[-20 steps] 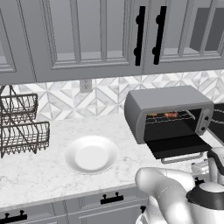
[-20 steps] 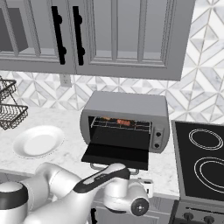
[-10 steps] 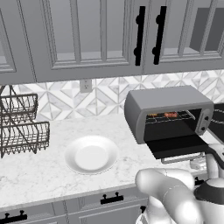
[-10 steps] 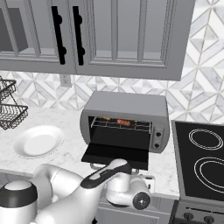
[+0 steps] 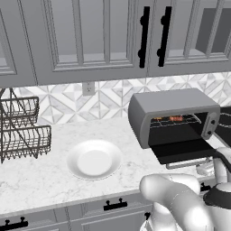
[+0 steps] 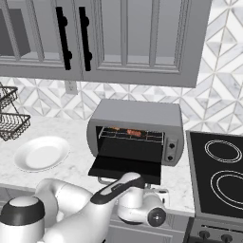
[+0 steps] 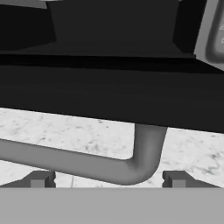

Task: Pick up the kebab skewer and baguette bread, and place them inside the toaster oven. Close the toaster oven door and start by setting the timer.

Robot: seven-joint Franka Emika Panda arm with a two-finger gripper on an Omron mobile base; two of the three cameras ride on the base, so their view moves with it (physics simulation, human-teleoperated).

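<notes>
The grey toaster oven (image 5: 173, 106) (image 6: 137, 116) stands on the counter with its dark glass toaster oven door (image 5: 180, 151) (image 6: 123, 167) folded down flat. On the rack inside lie a golden piece, the baguette bread (image 6: 114, 128) (image 5: 157, 118), and a small red and dark piece, the kebab skewer (image 6: 134, 133) (image 5: 176, 118). My gripper (image 7: 109, 179) is low at the door's front edge. It is open, and the bent end of the silver bar handle (image 7: 87, 162) passes between its two fingertips (image 7: 41, 178). Nothing is held.
A white plate (image 5: 94, 159) (image 6: 42, 153) lies on the marble counter left of the oven. A wire basket rack (image 5: 20, 131) (image 6: 9, 118) stands at the far left. A black stove top (image 6: 218, 175) is to the right. Wall cabinets (image 5: 90, 36) hang above.
My arm has shifted slightly in front of the lowered door. The jaws stay open, and the oven, door and food have not moved.
</notes>
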